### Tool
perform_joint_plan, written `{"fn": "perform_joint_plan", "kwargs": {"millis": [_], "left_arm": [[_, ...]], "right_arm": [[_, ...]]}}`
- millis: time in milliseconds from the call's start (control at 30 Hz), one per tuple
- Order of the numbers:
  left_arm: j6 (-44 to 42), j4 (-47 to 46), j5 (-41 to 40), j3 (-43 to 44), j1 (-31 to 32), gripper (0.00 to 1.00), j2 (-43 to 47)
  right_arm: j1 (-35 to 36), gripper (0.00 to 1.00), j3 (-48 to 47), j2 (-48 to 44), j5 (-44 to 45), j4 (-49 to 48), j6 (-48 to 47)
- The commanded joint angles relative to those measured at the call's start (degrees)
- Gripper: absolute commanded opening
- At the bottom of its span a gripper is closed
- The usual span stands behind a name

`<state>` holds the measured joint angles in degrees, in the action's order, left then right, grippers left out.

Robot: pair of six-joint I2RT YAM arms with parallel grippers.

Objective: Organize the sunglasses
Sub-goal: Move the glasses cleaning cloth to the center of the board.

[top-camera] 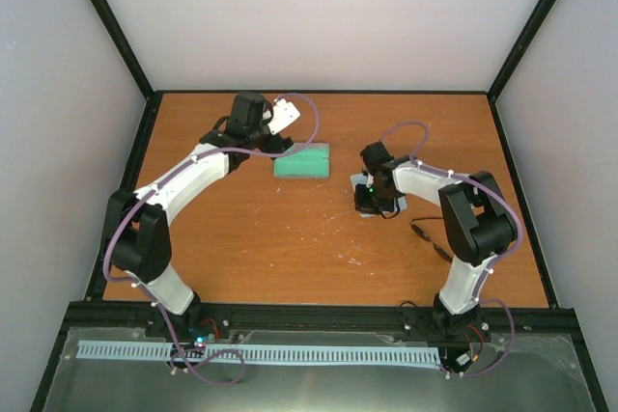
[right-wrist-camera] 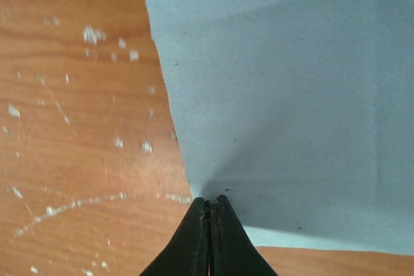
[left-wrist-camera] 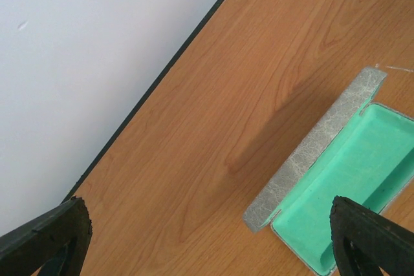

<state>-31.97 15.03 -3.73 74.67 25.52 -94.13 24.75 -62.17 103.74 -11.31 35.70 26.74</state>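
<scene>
- The small sunglasses [top-camera: 432,238], with a thin black wire frame and dark lenses, lie on the brown wooden table [top-camera: 290,238]. They are just beside the right arm's raised elbow, on the near right part of the table. They show only as a slim dark outline, and whether they are folded cannot be told. Nothing touches them.
- The right arm bends back on itself, its wrist pointing down. The right gripper [right-wrist-camera: 211,201] has its fingers pressed together on the edge of the pale blue square cloth [right-wrist-camera: 291,95].
- The left arm arcs far forward. The left gripper [left-wrist-camera: 210,218] is spread wide and holds nothing, above the grey rectangular case [left-wrist-camera: 317,147], which lies open showing green lining, well apart from the sunglasses.
</scene>
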Motion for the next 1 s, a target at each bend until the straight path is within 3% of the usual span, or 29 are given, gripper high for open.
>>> {"fn": "perform_joint_plan", "kwargs": {"millis": [0,333,433,633,767,967], "left_arm": [[2.2,-1.4,2.0,-0.7,0.2,1.0,2.8],[4.7,-1.5,2.5,-3.4,0.2,0.99,5.6],[5.4,-1.5,2.5,-4.1,0.2,0.99,6.5],[6.3,-1.4,2.1,-3.6,0.2,0.99,6.4],[6.5,-1.1,0.7,-1.9,0.2,0.99,5.6],[7.5,-0.4,-0.4,-1.1,0.2,0.99,4.7]], "right_arm": [[1.7,0.03,2.6,-3.0,-1.3,2.9,3.2],[10.3,0.03,3.0,-2.5,-5.1,5.6,5.4],[11.9,0.03,3.6,-6.9,0.6,5.4,7.4],[6.6,0.03,1.9,-14.4,12.4,5.3,5.9],[1.6,0.03,0.8,-11.1,11.3,3.5,1.4],[0.8,0.03,-1.1,-4.1,10.7,2.0,-2.8]]}}
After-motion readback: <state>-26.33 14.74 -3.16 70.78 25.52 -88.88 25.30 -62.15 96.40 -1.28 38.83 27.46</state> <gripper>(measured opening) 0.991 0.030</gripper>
